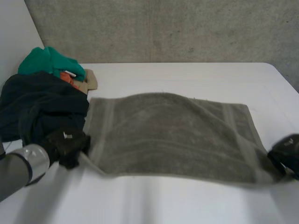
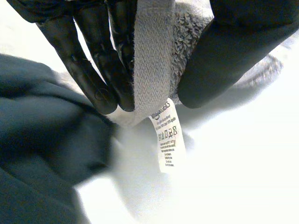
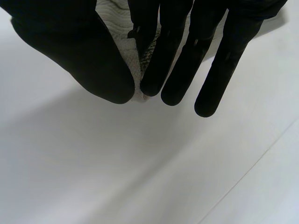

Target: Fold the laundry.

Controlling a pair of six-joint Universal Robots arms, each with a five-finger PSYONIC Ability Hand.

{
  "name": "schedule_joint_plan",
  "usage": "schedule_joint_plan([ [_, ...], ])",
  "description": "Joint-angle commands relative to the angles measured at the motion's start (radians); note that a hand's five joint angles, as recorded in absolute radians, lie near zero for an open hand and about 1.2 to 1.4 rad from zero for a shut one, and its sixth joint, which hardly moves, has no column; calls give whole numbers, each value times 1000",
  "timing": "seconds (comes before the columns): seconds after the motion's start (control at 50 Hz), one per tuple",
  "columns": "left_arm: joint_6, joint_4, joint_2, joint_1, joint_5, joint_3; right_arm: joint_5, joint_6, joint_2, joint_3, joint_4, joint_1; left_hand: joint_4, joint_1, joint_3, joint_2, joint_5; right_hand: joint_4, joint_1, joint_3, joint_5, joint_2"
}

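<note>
While left hand (image 1: 67, 144) and right hand (image 1: 287, 149) each pinch a near corner of the grey terry towel (image 1: 173, 135), right grip seemingly shallow, lift evenly toward far edge.

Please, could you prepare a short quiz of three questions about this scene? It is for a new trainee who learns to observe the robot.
1. True or false: the left hand and the right hand each pinch the grey towel between thumb and fingers.
2. What lies beside the towel's end at the left hand? A. a dark garment; B. a plate; C. a shoe.
3. Fill in the missing word: a white care ____ hangs from the towel's edge just past the left hand's fingertips.

Key: 1 true; 2 A; 3 label.
</note>
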Motion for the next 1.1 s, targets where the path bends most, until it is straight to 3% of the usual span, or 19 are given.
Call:
schedule_joint_plan([
  [0.02, 128, -283, 37, -22, 28, -15, -2, -99, -51, 41, 132, -73, 200, 253, 206, 200, 225, 202, 264, 207, 192, 222],
  [0.08, 146, -308, 33, -62, 23, -1, 0, -100, -33, 27, 80, -65, 200, 253, 206, 200, 225, 202, 264, 207, 192, 222],
  [0.16, 143, -239, 5, -87, -27, 51, 18, -74, 24, -22, -21, -48, 200, 253, 206, 200, 225, 202, 264, 207, 192, 222],
  [0.24, 123, -137, -88, -98, -148, 166, 37, 8, 90, -102, -153, -32, 200, 253, 206, 200, 225, 202, 264, 207, 192, 222],
  [0.36, 61, -14, -228, -110, -245, 378, 26, 162, 187, -214, -349, 1, 200, 253, 206, 200, 225, 202, 264, 207, 192, 222],
  [0.56, -38, 14, -461, -151, -284, 725, 29, 306, 329, -355, -589, 60, 200, 253, 206, 200, 225, 202, 264, 207, 192, 222],
  [0.74, -4, 26, -656, -177, -365, 990, 49, 325, 470, -488, -711, 108, 200, 253, 206, 200, 225, 202, 264, 207, 192, 222],
  [0.9, 73, 42, -745, -199, -357, 1091, 60, 323, 553, -576, -777, 140, 200, 253, 206, 200, 225, 202, 264, 207, 192, 222],
  [1.08, 85, 114, -791, -214, -353, 1119, 67, 291, 630, -648, -810, 163, 200, 253, 206, 200, 225, 202, 264, 207, 192, 222],
  [1.1, 85, 132, -793, -219, -354, 1115, 69, 273, 639, -648, -817, 166, -61, -9, -56, -61, -36, -342, -280, -337, -352, -322],
])
